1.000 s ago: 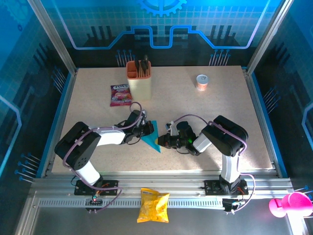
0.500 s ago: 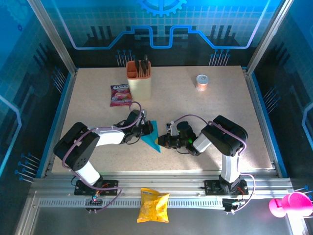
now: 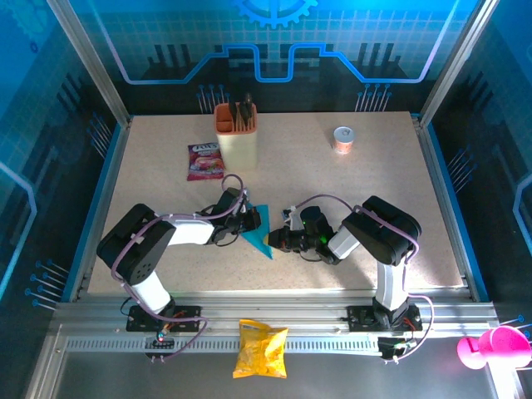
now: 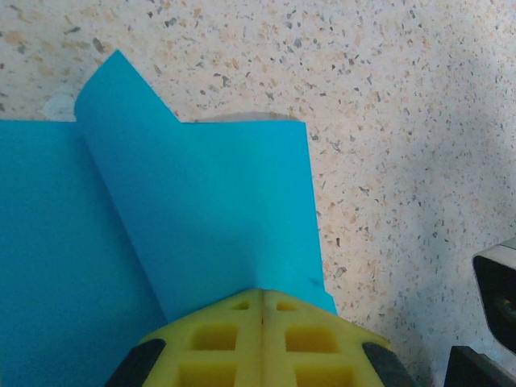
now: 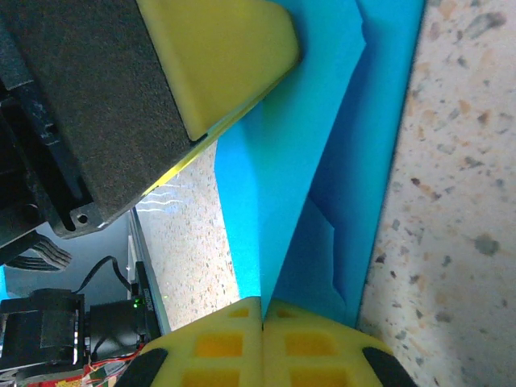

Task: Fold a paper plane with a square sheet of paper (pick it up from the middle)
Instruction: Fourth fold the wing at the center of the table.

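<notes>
The blue paper (image 3: 257, 232) lies on the table (image 3: 374, 191), near its near edge and a little left of the midpoint between the left and right edges. It is partly folded into a long pointed wedge with its tip towards the near edge.

The left gripper (image 3: 250, 219) meets the paper at its far-left side. In the left wrist view its yellow fingers (image 4: 218, 334) are pressed together with only a thin seam between them. A folded flap of the paper runs slantwise under the fingertips, which press down on top of it. Left of the flap, the flat layer of the sheet spreads out on the tabletop.

The right gripper (image 3: 273, 241) comes in from the right, low over the table, and meets the paper at its near-right edge. In the right wrist view its yellow fingers (image 5: 310, 347) are likewise squeezed together. A standing ridge of the paper narrows exactly into the line where they meet, so they pinch the fold. Across the sheet in that view, one yellow pad of the left gripper lies against the paper.

Well apart, towards the far edge, stand an orange-cream holder (image 3: 236, 135) and a small cup (image 3: 343, 140), with a pink snack packet (image 3: 205, 161) beside the holder. A yellow crisp bag (image 3: 260, 348) lies on the metal frame in front of the table.
</notes>
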You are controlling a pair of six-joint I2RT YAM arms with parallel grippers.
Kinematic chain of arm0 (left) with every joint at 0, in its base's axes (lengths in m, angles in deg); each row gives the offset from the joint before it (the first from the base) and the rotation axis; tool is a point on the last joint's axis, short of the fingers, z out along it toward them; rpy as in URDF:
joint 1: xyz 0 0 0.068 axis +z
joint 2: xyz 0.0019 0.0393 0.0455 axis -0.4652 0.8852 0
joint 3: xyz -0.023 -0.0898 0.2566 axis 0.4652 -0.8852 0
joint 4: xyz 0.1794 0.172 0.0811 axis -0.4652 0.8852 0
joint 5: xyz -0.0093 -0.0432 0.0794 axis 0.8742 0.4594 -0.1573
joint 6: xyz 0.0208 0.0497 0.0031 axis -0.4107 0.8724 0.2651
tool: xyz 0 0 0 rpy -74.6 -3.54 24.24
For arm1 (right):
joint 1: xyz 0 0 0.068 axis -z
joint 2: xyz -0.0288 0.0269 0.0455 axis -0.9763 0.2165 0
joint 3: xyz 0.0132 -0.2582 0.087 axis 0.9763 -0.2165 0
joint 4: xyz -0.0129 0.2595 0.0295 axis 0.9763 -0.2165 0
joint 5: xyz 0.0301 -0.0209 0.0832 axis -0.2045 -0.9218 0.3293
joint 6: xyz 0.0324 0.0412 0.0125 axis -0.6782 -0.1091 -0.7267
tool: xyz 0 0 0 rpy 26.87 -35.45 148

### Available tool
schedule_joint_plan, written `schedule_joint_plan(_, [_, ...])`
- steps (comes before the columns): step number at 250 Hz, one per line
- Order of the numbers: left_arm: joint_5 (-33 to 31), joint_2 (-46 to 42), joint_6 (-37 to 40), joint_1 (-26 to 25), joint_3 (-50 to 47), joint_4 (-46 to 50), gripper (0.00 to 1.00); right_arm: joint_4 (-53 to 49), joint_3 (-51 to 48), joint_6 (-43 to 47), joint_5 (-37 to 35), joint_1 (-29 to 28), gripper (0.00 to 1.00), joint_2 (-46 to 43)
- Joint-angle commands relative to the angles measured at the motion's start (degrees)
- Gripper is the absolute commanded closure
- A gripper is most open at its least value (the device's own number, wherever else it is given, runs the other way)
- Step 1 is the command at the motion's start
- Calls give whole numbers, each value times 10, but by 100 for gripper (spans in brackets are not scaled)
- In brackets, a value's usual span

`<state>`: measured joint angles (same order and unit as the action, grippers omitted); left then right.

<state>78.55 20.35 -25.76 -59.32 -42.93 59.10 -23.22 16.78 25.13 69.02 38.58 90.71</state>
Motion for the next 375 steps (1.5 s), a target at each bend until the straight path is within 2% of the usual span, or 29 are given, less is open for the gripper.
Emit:
schedule_joint_plan(1, [-6, 5, 11, 4, -10, -3, 100, -157, -26, 20, -49, -1, 85, 27])
schedule_joint_plan(38, [-10, 2, 13, 2, -15, 4, 100, -243, -8, 53, -54, 6, 67, -57])
schedule_joint_plan(77, [-14, 1, 8, 2, -20, 6, 100, -387, 21, 104, -93, 15, 62, -165])
schedule_joint_plan(128, [-29, -4, -15, -3, -18, 25, 100, -511, 72, 149, -140, -5, 86, -237])
schedule_joint_plan(167, [-33, -8, -31, -4, -22, 31, 100, -558, 123, 172, -177, -54, 90, -235])
schedule_joint_plan(218, [-34, -2, -41, -4, -19, 41, 100, -576, 183, 187, -201, -109, 99, -185])
schedule_joint_plan(309, [-34, 0, -39, -4, -13, 48, 100, -549, 211, 182, -198, -116, 100, -108])
schedule_joint_plan(375, [-36, 0, -36, -4, -13, 51, 100, -531, 186, 175, -197, -97, 100, -113])
